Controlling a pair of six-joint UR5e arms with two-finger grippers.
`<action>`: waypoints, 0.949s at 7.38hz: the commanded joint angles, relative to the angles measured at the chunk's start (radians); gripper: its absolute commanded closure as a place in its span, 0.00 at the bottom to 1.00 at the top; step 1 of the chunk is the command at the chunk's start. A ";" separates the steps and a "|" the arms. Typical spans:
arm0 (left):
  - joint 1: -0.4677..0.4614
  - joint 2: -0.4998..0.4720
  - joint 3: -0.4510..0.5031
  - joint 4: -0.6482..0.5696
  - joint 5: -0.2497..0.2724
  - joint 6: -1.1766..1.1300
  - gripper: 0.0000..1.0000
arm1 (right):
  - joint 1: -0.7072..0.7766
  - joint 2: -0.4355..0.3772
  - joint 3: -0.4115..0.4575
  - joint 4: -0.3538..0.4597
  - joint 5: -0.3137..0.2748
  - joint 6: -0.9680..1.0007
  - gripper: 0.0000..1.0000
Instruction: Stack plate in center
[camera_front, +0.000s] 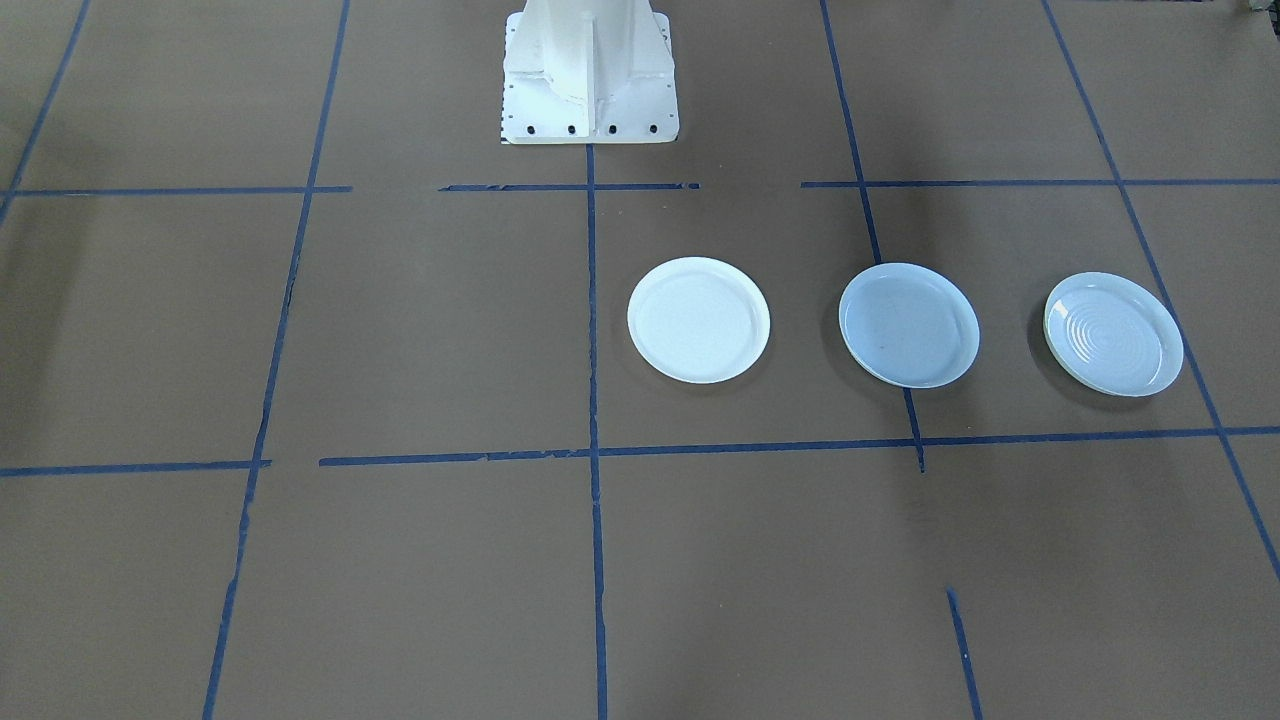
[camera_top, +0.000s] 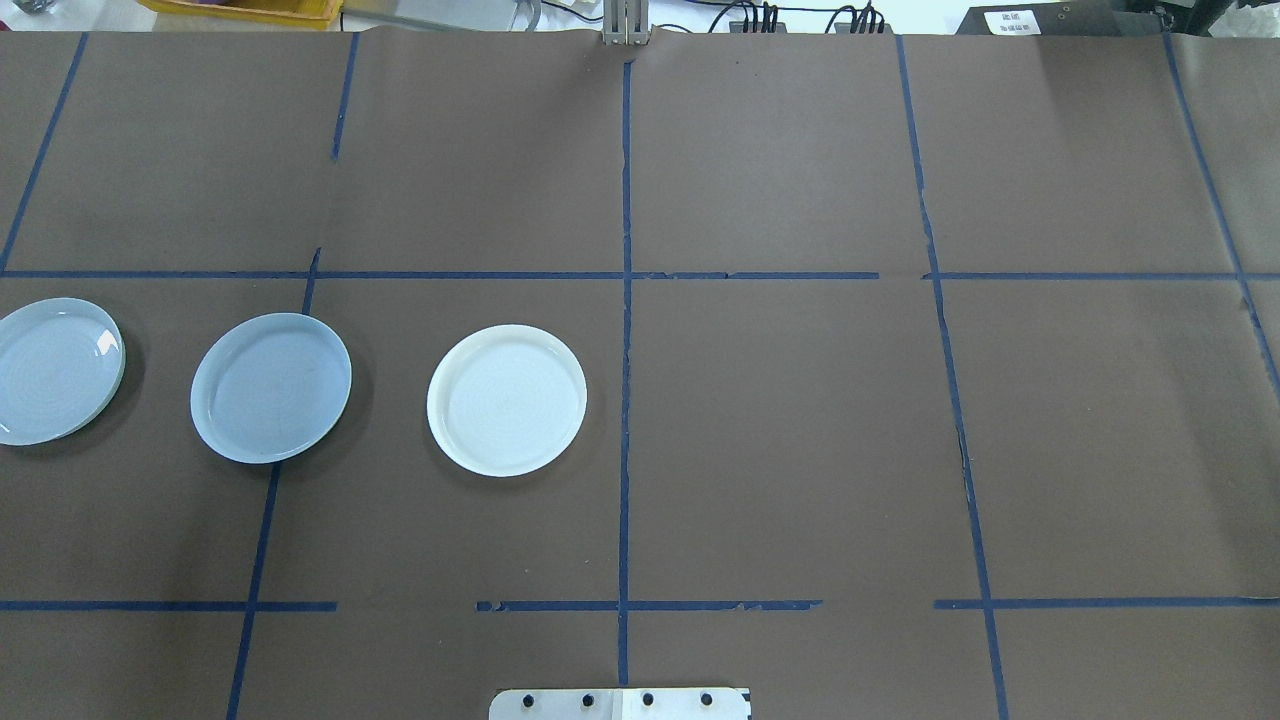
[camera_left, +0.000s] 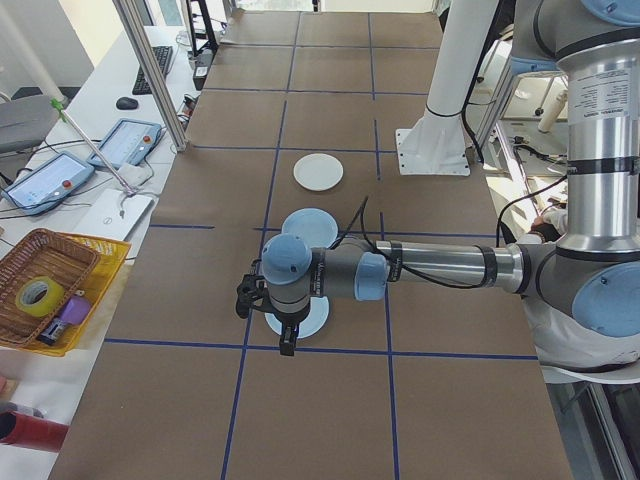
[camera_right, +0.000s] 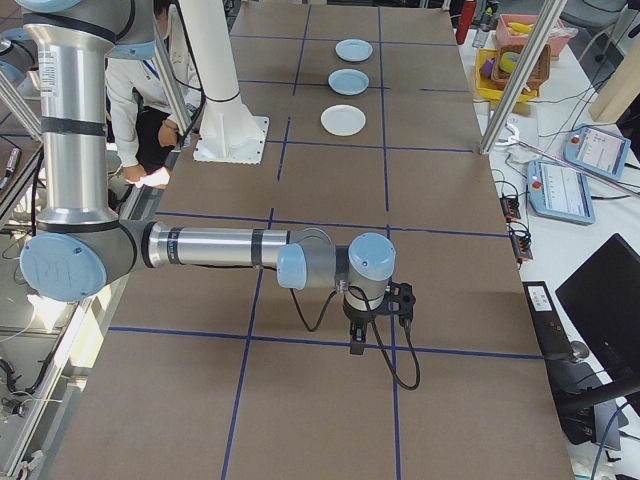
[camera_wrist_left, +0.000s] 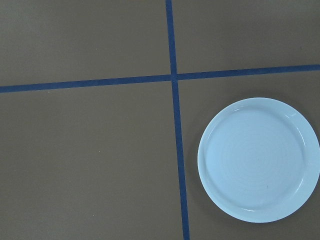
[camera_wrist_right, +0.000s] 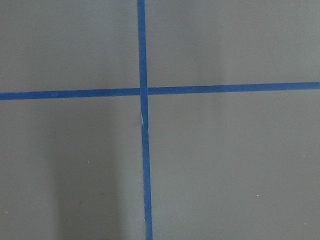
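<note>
— Lying in a row on the brown table (camera_top: 780, 420), three plates sat on the robot's left half, well apart from one another. Which one was the center?

— It was the smooth pale blue-grey plate (camera_front: 908, 325), the middle one of the row. In the overhead view it sat across a blue tape line (camera_top: 262, 540). A tiny dark speck showed on its plain inside.

— And its neighbours?

— A brighter white plate (camera_front: 698, 319) lay nearest the robot's white base (camera_front: 590, 75), just on the left-arm side of the middle tape line. A ringed plate (camera_front: 1113, 333) lay at the outer end, close to the picture's edge in the overhead view. None of the three touched or overlapped.

— Where were the arms?

— The left gripper (camera_left: 287, 342) hung pointing down over the near rim of the ringed plate in the view from the robot's left. The left wrist camera looked down on that plate beside a tape crossing. The right gripper (camera_right: 357, 343) hung far from the plates, over a tape crossing (camera_wrist_right: 142, 91) on the bare right half.

— Open or closed?

— I could not tell for either one; they showed only in the side views, small and dark. Nothing could be seen held in either.
</note>
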 joint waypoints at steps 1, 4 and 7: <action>0.003 0.000 -0.009 -0.002 0.000 -0.001 0.00 | 0.000 0.000 0.000 0.000 -0.001 -0.001 0.00; 0.003 -0.002 0.004 -0.014 -0.002 0.000 0.00 | 0.000 0.000 0.000 0.000 0.000 0.001 0.00; 0.034 0.002 0.124 -0.185 -0.003 -0.070 0.00 | 0.000 0.000 0.000 0.000 0.000 0.001 0.00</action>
